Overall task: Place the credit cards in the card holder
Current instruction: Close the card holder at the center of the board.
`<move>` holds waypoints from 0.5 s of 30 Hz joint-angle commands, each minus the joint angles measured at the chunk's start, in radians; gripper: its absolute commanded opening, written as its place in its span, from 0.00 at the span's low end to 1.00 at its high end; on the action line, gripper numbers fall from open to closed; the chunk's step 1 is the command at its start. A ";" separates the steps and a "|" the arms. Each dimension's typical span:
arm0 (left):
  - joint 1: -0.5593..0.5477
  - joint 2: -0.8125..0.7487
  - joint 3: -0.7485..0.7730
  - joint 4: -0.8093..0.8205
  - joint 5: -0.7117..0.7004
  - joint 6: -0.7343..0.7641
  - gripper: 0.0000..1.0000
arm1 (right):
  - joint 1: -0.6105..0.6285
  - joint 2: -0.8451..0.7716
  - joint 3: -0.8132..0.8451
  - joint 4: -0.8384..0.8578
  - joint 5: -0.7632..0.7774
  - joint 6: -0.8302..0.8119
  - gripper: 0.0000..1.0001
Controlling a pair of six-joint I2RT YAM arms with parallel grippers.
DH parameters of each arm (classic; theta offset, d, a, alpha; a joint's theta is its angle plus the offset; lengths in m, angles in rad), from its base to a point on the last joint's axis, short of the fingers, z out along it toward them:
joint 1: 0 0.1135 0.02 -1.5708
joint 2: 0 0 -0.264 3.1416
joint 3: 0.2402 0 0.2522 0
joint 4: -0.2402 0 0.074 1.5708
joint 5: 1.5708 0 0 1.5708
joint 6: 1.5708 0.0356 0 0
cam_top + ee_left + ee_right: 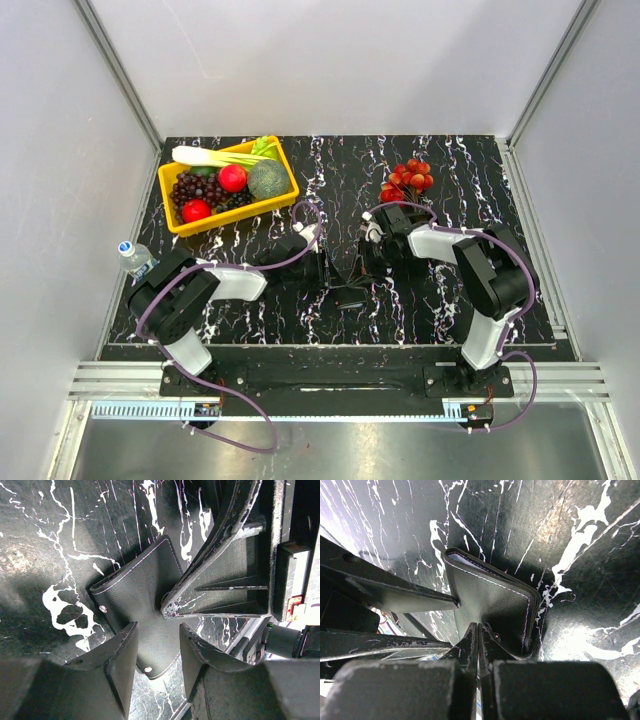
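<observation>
The card holder [132,592] is a black stitched wallet lying folded shut on the black marbled table, also in the right wrist view [495,597] and small between the arms from above [348,296]. My left gripper [159,630] is open, its fingers standing over the wallet's near edge with nothing clamped; one fingertip [447,599] touches the wallet's side. My right gripper [479,626] is shut, with its joined tips resting on the wallet's top face beside a snap. The credit cards are out of view.
A yellow basket [172,217] of vegetables and fruit stands at the back left. A bunch of red fruit [408,178] lies at the back centre-right. A small water bottle [133,255] stands at the table's left edge, beside the left arm.
</observation>
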 commanded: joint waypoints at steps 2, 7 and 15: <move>0.000 0.013 0.033 0.019 -0.001 0.011 0.42 | -0.008 0.031 -0.041 -0.045 0.202 -0.078 0.00; -0.002 0.007 0.034 0.010 -0.004 0.014 0.42 | -0.008 -0.008 -0.003 -0.002 0.125 -0.056 0.09; 0.000 -0.001 0.025 0.011 -0.013 0.014 0.42 | -0.008 -0.154 0.013 0.064 0.099 -0.030 0.34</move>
